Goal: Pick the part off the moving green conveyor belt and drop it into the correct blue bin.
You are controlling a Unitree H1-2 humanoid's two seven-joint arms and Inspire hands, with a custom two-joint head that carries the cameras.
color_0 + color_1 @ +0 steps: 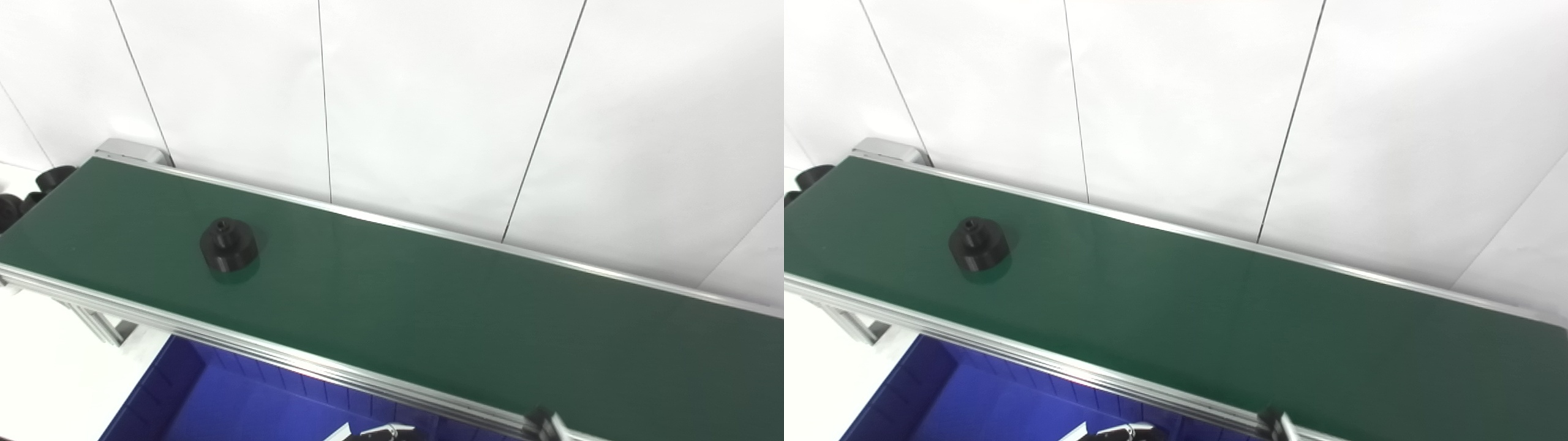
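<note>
The black part (228,244) is sitting on the green conveyor belt (429,306) toward its far-left end, roughly midway between the belt's wall-side rail and its near rail, with nothing touching it. Only slivers of the robot are showing: a bit of one hand (383,433) is peeking in at the bottom edge of the picture, below the belt's near rail and over the blue bin (184,392), and a dark tip of another (542,425) is poking up right at the near rail further right. From either, the part is lying up and well off to the left — across the near rail and out over the belt. The hand over the bin is looking like the nearer of the two, but which arm each sliver belongs to I cannot tell, and so little is showing that I cannot tell whether either is spread or closed.

The part is looking squat and round — a wide, faceted body like a thick nut, with a narrower raised collar on top and a small hole in its centre. It is standing upright with its axis vertical, so it has no long side to line up with; a grasp from above around the body seems the likely approach. More black parts (37,187) are lying off the belt's far-left end.
</note>
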